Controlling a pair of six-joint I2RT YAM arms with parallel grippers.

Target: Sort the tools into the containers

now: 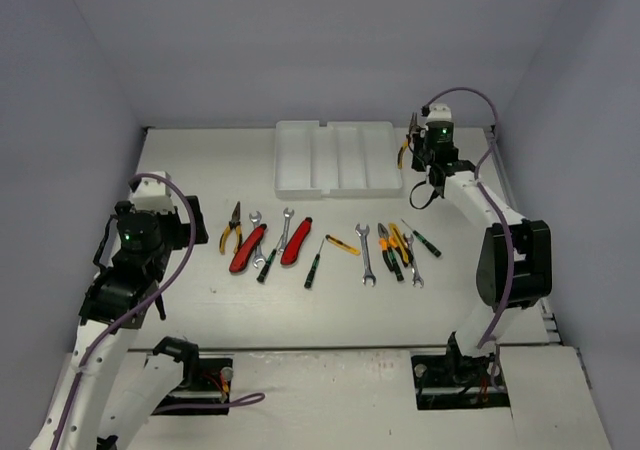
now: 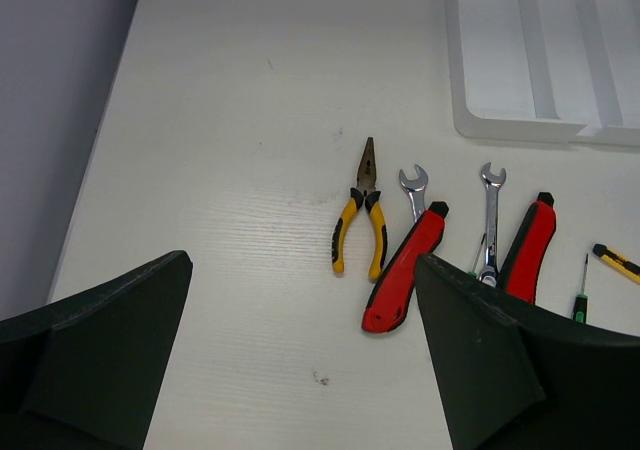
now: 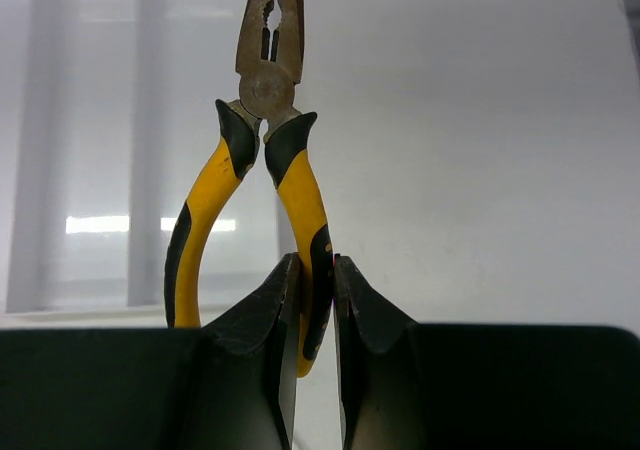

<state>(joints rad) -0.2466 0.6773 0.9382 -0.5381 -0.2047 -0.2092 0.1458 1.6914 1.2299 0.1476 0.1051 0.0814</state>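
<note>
White arm links (image 1: 478, 198), black joints (image 1: 512, 262), purple cables (image 1: 210, 406), green lights (image 1: 127, 237), black right gripper (image 3: 315, 315)

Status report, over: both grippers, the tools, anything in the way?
Right gripper shut on yellow pliers, at right edge of tray. Left gripper open, empty. Other tools in row on table. Nothing blocking.

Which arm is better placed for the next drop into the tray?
Right: the right pincer grips the yellow pliers beside the tray; the left pincer hangs open and empty, far from it.
</note>
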